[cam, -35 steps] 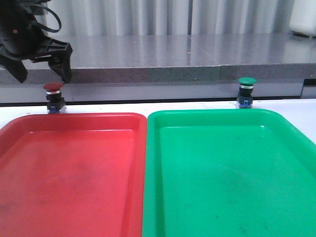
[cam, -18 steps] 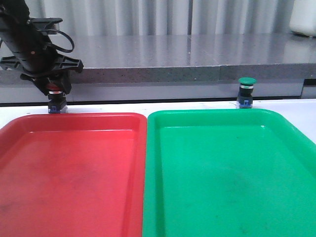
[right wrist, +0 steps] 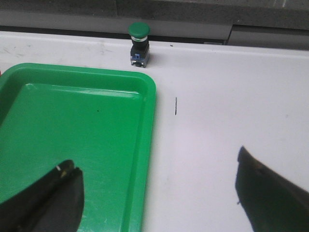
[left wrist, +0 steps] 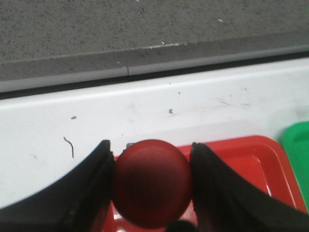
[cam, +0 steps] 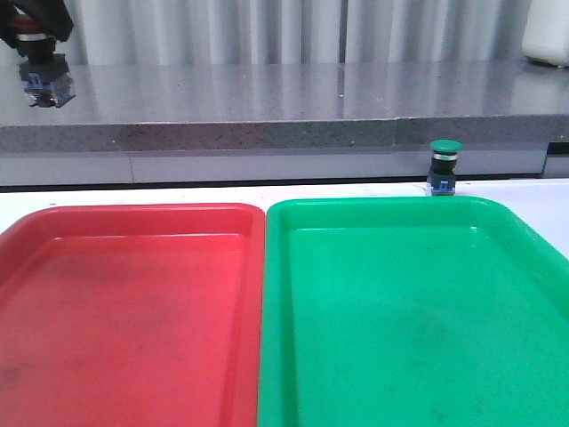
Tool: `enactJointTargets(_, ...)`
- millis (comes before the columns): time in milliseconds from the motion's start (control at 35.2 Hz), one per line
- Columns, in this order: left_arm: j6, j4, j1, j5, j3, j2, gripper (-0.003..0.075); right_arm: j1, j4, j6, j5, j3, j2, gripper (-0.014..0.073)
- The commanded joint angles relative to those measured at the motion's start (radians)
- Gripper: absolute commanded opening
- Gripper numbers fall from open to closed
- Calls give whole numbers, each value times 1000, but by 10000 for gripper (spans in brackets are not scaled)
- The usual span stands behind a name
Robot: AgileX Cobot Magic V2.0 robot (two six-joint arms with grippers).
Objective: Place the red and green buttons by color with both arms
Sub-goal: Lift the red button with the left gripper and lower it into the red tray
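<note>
Now red button (left wrist: 152,183) clamped in left end effector (left wrist: 150,193), lifted since before; right end effector (right wrist: 159,193) apart.

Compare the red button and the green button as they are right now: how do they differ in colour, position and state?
The red button has a red cap; the green button has a green one. The red button is lifted high in the air, while the green button stands on the white table behind the green tray. The left gripper clamps the red button; nothing touches the green button. Both have a blue base.
</note>
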Motion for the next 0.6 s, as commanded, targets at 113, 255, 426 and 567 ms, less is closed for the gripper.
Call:
enactJointTargets(113, -2, -60, -116, -105, 235, -251, 218, -4, -7, -10, -66, -28, 7, 650)
enactJointTargets(255, -2, -65, -207, -167, 377, -240, 218, -4, -7, -10, -66, -28, 7, 650)
enactJointTargets(426, -2, -65, -250, -225, 400, -119, 218, -4, -7, -10, -66, -28, 7, 650)
enactJointTargets(567, -2, -65, -250, -255, 400, -31, 218, -4, -7, -10, -66, -28, 7, 650)
